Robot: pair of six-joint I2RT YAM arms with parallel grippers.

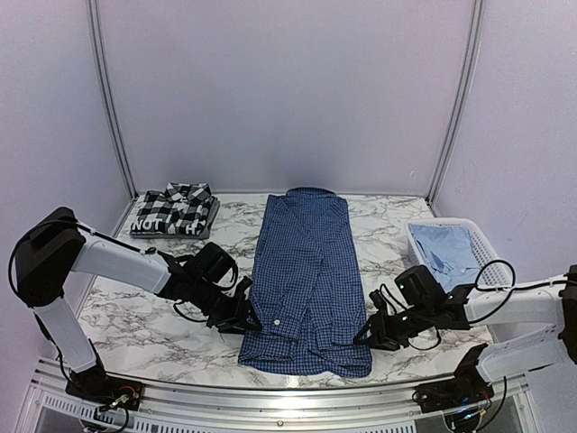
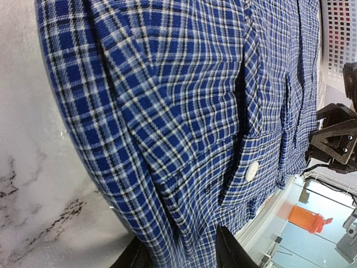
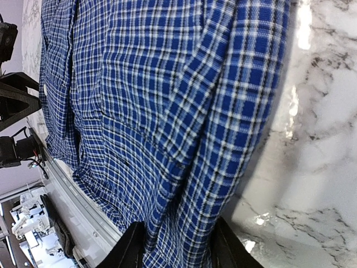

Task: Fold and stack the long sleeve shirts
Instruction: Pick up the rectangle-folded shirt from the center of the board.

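Observation:
The dark blue checked shirt [image 1: 306,280] lies lengthwise on the marble table, collar at the far end, sleeves folded in. My left gripper [image 1: 245,320] is at its near left edge and my right gripper [image 1: 365,336] at its near right edge. In the left wrist view the checked cloth [image 2: 178,111] fills the gap of the left gripper [image 2: 181,257]. In the right wrist view the shirt's edge [image 3: 156,100] is bunched in the right gripper [image 3: 175,254]. A folded black-and-white plaid shirt [image 1: 176,209] lies at the back left. The pale blue shirt [image 1: 448,248] lies in the basket.
The white slatted basket [image 1: 482,242] stands at the right of the table, just behind my right arm. The table's near edge with a metal rail [image 1: 270,392] runs close below the shirt's hem. Bare marble [image 1: 144,316] shows on both sides of the shirt.

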